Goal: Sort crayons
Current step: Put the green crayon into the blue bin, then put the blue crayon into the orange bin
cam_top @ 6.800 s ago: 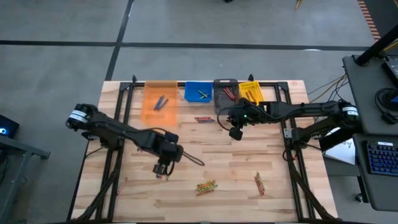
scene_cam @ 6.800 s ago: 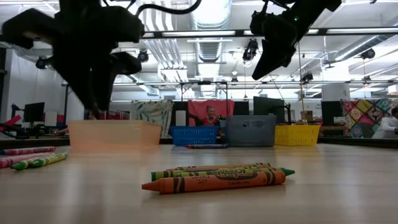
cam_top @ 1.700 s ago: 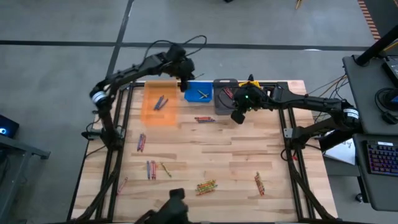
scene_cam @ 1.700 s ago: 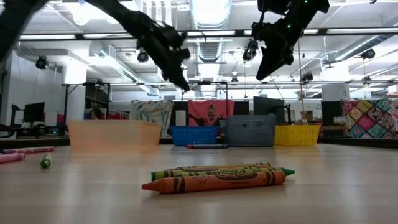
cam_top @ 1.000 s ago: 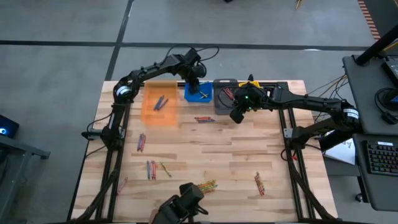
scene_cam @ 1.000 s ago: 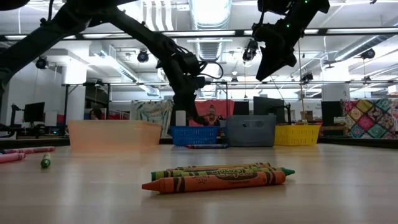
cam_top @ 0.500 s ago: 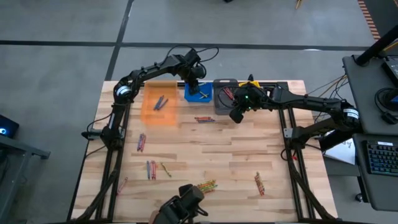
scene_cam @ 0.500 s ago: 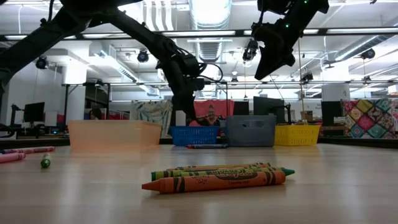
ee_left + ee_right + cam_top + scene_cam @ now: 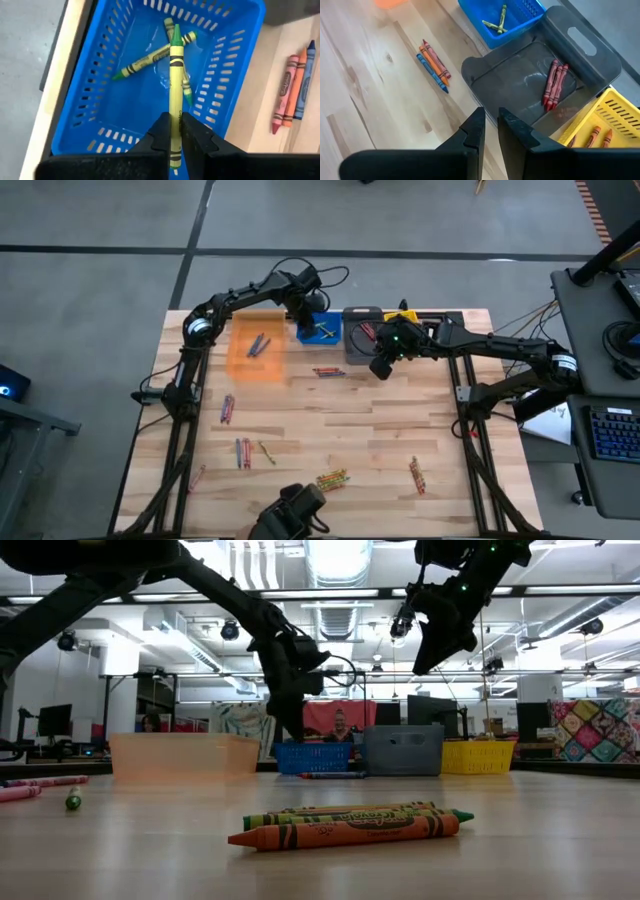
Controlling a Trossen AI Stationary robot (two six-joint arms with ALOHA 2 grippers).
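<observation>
The left gripper (image 9: pixel 171 131) is clamped on a green-yellow crayon (image 9: pixel 175 95) above the blue bin (image 9: pixel 105 107). The right gripper (image 9: pixel 490 131), nearly closed and empty, hovers beside the grey bin (image 9: pixel 592 62) containing red crayons (image 9: pixel 554 84).

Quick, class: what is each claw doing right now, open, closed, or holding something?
Left claw: shut on a green-yellow crayon, above the blue bin.
Right claw: nearly closed, a narrow gap, holding nothing, over the grey bin.
</observation>
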